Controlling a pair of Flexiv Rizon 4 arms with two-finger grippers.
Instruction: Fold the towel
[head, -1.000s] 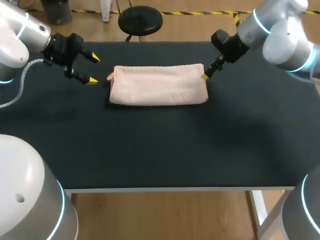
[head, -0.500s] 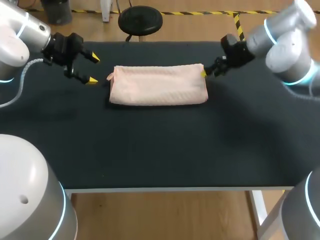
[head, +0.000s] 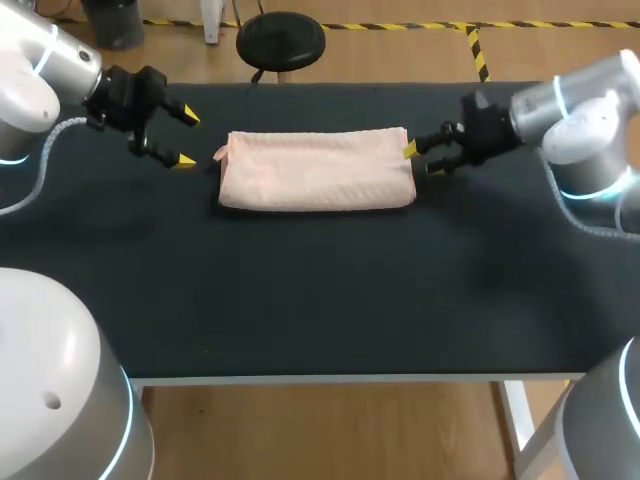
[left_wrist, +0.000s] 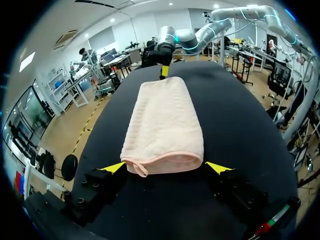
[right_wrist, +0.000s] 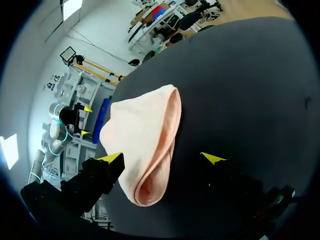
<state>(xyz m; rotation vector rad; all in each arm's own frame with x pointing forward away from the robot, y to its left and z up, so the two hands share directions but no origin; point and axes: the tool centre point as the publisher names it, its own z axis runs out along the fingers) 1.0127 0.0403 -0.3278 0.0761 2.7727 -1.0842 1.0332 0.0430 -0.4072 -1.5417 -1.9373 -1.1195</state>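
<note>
**Two spread grippers, one pink towel (head: 316, 170): next fold not yet gripped**

We see the towel lying flat toward the far side of the black table (head: 300, 290), as a long strip running left-right. At its right short end the right wrist view shows stacked layers w/ a rounded fold, so we judge at least one fold is done and a short-end-to-short-end fold is the step in hand.

Left gripper (head: 187, 138): fingers wide apart, holding nothing, just beside the towel's left short end. From its wrist cam the hem, w/ a small loop at one corner, lies ahead of the gripper, about level w/ the tips (left_wrist: 114, 167).

Right gripper (head: 420, 160): also spread, nothing pinched. It sits at the right short end, one yellow tip at the far corner. In the wrist view the folded end lies betw. its fingers; whether a finger touches cloth we can't tell.

Next move, as we judge it: one gripper must close on every layer at its end. Then lift low, carry across to the opposite hem and lay it square. Missed lower layers would leave the stack skewed.
</note>
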